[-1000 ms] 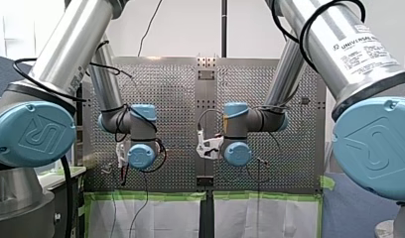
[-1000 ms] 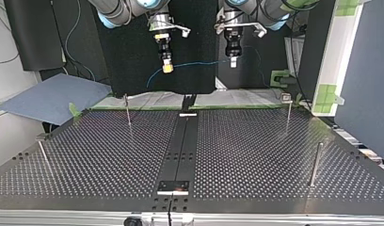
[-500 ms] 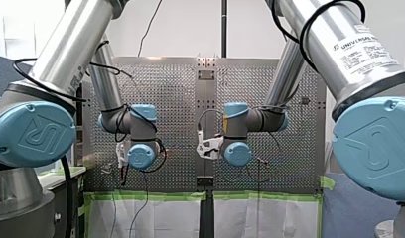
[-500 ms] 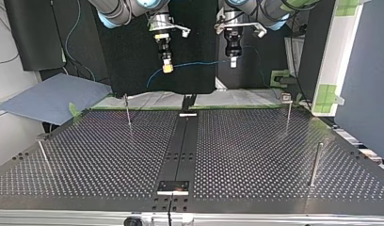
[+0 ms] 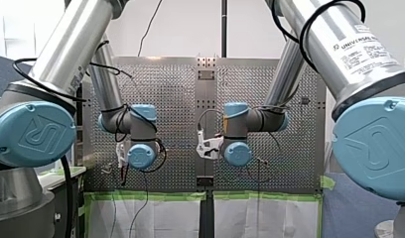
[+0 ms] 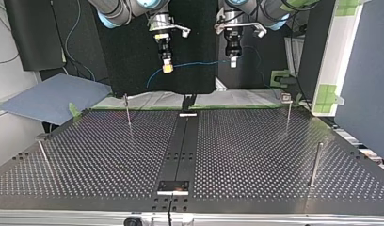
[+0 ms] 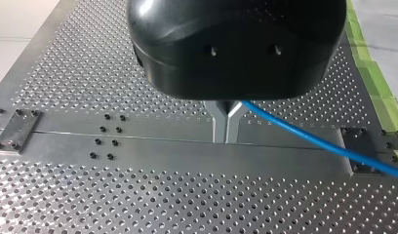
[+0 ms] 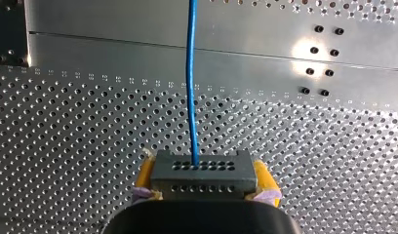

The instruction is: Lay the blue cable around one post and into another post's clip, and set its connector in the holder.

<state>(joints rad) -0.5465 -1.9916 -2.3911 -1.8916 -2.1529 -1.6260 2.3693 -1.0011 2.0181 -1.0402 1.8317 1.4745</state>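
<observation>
In the top view both grippers hang high above the table's far edge. My right gripper [image 6: 167, 67], at that view's left, has yellow pads and is shut on the cable's dark grey connector [image 8: 202, 179]. The blue cable [image 6: 199, 63] runs from it across to my left gripper [image 6: 233, 61], then sags behind. In the left wrist view my left gripper [image 7: 226, 139] has its metal fingers shut on the blue cable [image 7: 309, 142], which trails off to one side. In the right wrist view the cable [image 8: 191, 87] leaves the connector straight ahead of my right gripper [image 8: 202, 168]. The front view hides both grippers behind the wrists.
Several thin posts stand on the perforated table: two at the far edge [image 6: 127, 110] [image 6: 288, 113], one at the top view's right [image 6: 315, 165], one at its left [image 6: 43, 155]. A dark centre strip [image 6: 183, 146] carries a small plate [image 6: 173, 187] near the front edge.
</observation>
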